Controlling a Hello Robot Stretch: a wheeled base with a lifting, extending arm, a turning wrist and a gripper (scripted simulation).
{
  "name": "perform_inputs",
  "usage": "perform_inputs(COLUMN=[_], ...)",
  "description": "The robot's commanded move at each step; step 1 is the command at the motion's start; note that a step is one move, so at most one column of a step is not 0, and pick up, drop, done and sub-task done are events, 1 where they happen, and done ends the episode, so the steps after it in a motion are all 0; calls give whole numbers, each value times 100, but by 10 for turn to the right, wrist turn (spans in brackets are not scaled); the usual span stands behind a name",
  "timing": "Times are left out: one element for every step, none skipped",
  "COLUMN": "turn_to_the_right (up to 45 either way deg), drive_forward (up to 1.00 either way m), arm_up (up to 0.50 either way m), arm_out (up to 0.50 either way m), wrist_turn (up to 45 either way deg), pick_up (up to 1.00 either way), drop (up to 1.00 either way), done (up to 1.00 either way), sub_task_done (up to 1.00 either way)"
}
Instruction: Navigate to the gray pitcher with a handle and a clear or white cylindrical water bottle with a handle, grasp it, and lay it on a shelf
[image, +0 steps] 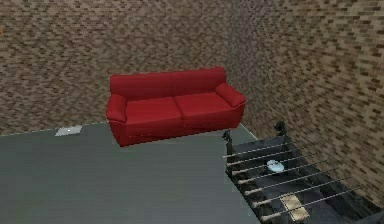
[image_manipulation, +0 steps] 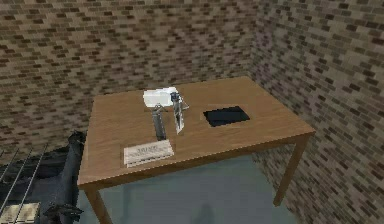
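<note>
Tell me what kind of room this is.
Likely a living room, sparsely furnished: red sofa against a brick wall, wooden table, dark wire rack.

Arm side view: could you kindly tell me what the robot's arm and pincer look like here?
Their finer shape and markings cannot be told from this moment. The grey upright piece and the white ones beside it seem to be arm parts, not things standing on the wooden table.

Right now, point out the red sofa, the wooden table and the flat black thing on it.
red sofa (image: 150, 112), forward view, left seat cushion.
wooden table (image_manipulation: 270, 125), arm side view, bare top.
flat black thing (image_manipulation: 227, 116), arm side view, its middle.
</note>
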Motion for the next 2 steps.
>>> perform_inputs(turn_to_the_right=[0,0], drive_forward=[0,0], arm_up=[38,0], arm_out=[0,50], wrist_turn=[0,0], pick_up=[0,0], drop=[0,0], done=[0,0], sub_task_done=[0,0])
